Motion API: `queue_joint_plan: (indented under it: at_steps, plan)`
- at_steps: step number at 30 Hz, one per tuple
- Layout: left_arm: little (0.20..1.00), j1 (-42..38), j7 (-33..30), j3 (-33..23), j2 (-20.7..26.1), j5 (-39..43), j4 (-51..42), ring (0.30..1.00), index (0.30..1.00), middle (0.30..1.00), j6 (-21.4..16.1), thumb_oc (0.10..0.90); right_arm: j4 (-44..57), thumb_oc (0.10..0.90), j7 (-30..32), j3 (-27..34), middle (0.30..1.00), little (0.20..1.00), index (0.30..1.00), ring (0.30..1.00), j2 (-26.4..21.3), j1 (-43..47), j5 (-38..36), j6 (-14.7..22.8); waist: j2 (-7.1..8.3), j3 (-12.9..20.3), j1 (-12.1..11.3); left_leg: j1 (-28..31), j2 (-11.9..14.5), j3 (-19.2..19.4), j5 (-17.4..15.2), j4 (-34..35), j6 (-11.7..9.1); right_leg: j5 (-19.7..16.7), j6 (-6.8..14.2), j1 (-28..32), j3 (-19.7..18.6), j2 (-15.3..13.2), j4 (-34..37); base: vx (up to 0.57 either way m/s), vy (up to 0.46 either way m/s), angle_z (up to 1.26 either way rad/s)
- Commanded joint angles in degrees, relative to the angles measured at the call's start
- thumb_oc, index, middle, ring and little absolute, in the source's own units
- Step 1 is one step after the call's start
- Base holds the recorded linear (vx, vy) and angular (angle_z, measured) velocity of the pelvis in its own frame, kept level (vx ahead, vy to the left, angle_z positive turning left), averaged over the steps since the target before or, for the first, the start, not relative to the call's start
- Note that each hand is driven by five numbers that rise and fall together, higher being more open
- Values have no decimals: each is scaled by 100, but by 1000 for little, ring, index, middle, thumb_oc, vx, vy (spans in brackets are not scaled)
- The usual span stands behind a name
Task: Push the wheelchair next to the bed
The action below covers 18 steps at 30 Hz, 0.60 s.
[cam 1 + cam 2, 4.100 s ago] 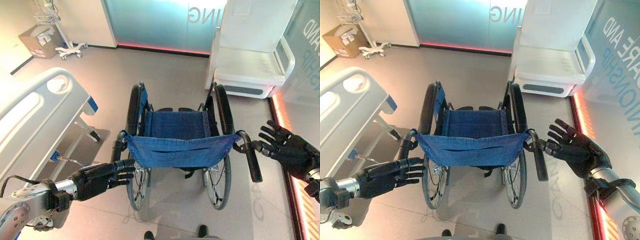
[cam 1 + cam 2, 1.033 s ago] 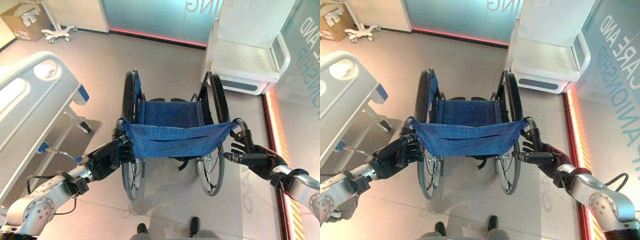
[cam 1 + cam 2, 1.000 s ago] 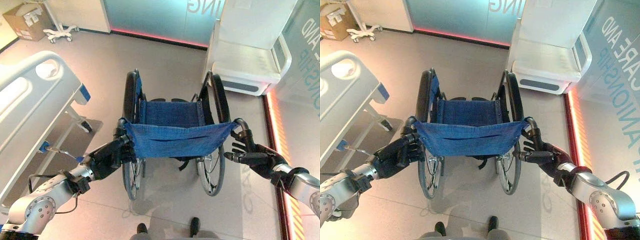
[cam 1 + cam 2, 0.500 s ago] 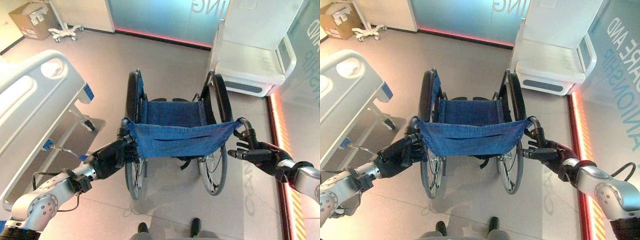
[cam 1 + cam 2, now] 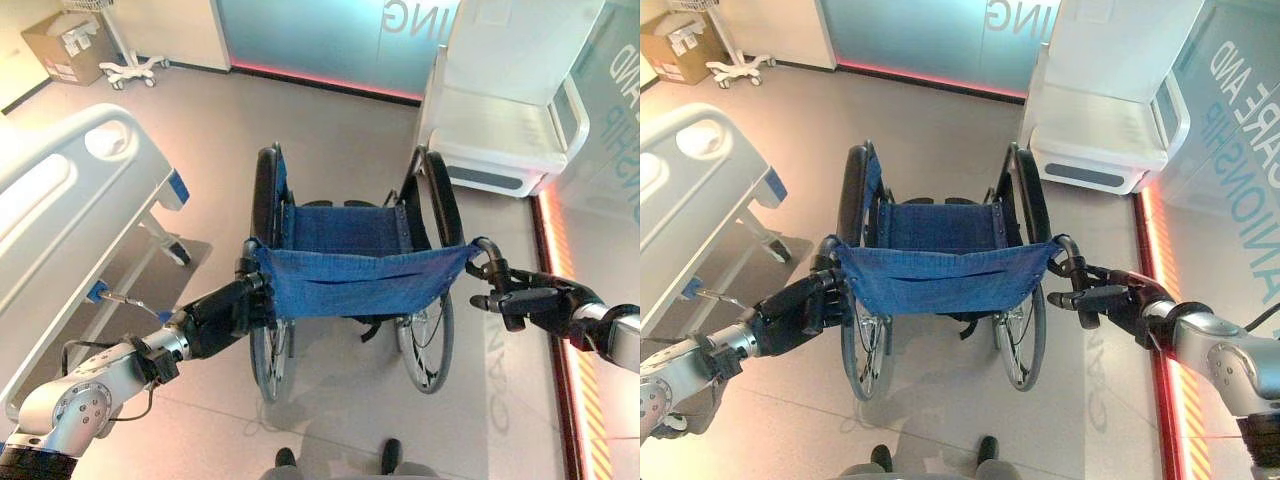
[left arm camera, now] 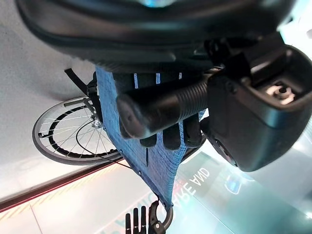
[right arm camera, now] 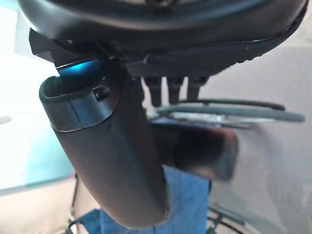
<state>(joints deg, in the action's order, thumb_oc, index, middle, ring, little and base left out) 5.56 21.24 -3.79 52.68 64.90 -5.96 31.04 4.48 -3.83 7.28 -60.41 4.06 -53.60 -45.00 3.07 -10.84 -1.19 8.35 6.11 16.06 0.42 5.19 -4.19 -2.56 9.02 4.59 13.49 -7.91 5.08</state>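
Observation:
The wheelchair [image 5: 360,280], with a blue cloth back and seat, stands in the middle of the floor facing away from me. My left hand [image 5: 215,318] is shut on its left push handle [image 6: 161,105], fingers curled round the ribbed grip. My right hand [image 5: 545,300] is at the right push handle [image 7: 207,153]. Its fingers lie straight across the far side and its thumb [image 7: 112,156] on the near side, so it is open. The white bed [image 5: 60,210] stands to the wheelchair's left, its footboard end nearest, a short gap away.
A white reclining chair [image 5: 500,130] stands beyond the wheelchair at the right. A cardboard box [image 5: 65,45] and a wheeled stand's base [image 5: 130,68] are at the far left wall. A red lit strip [image 5: 560,350] runs along the floor on the right.
Both hands have come in from beside the handles onto them. The left has closed round its grip. The right hand's spread fingers have turned to lie across its handle.

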Motion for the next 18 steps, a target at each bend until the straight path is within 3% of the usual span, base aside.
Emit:
queue_joint_plan:
  at_steps: [1,18]
  plan:
    - [300,-943,480,-123,502,292,69,300,300,300,-420,400,-425,400,-152,-175,300,300,300,300,-905,788,433,274,-61,359,-146,-101,32,-179,3,-19,-42,392,13,182,318,-87,-491,0,0,0]
    - [300,-972,484,98,260,70,72,300,300,300,-469,400,-680,400,-1318,-787,300,300,300,300,-672,942,1592,28,-49,382,-206,-96,61,-198,34,-19,-65,382,-20,226,375,-54,-418,1,-1,1]
